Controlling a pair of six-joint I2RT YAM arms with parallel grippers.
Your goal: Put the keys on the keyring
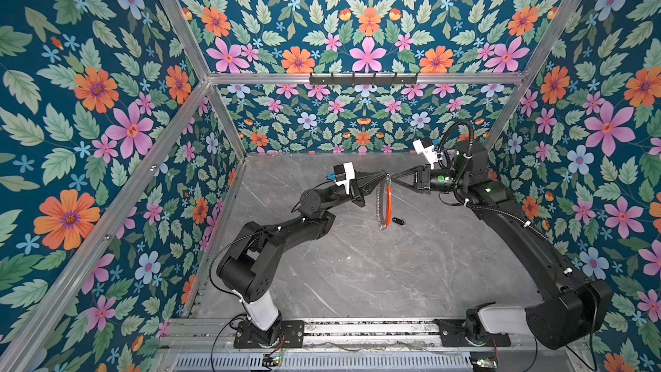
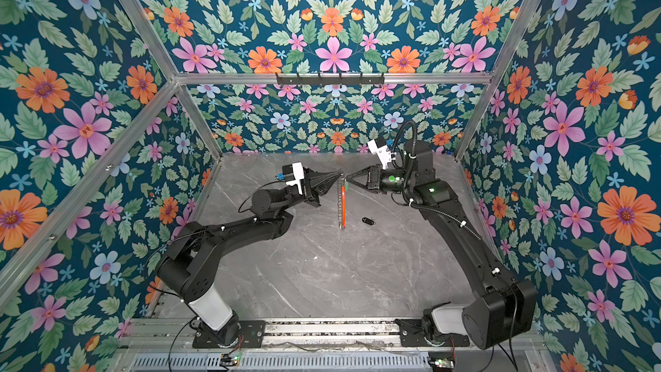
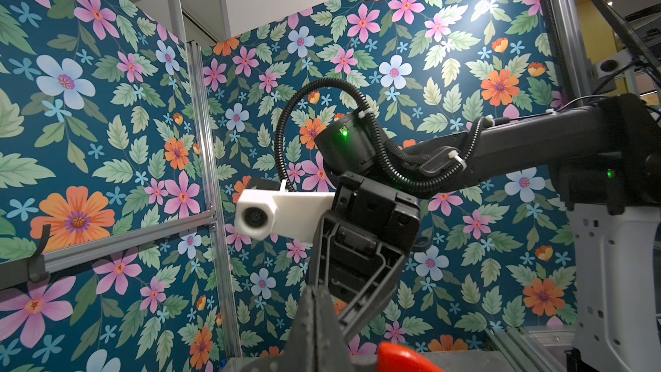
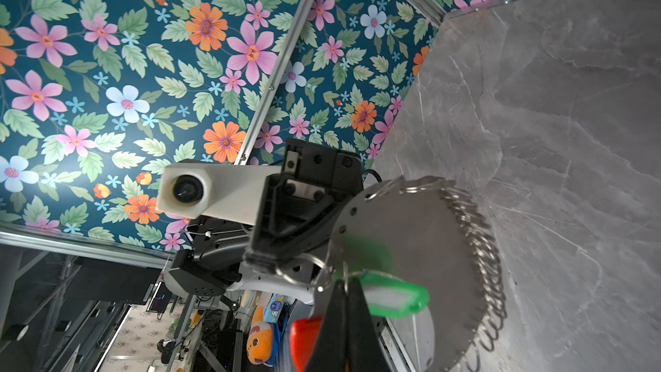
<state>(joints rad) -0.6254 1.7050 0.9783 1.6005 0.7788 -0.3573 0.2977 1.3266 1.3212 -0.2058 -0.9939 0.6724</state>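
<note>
Over table (image 1: 357,273), holding keyring (image 1: 385,205) upright, edge-on, by its top rim in closed left gripper (image 1: 385,173). Judging stiff flat metal, weighty, slick: pinch bare rim, avoid fringe. Pinching green-tag key (image 4: 393,297), apparently, in closed right gripper (image 1: 392,175), right at keyring's top. Light, dangly; take by ring end. Seeing black-fob key (image 1: 398,221) flat on table just beside keyring's lower end; small, light, grab across fob. Expect springy split rings (image 4: 475,245) on keyring's outer edge.
</note>
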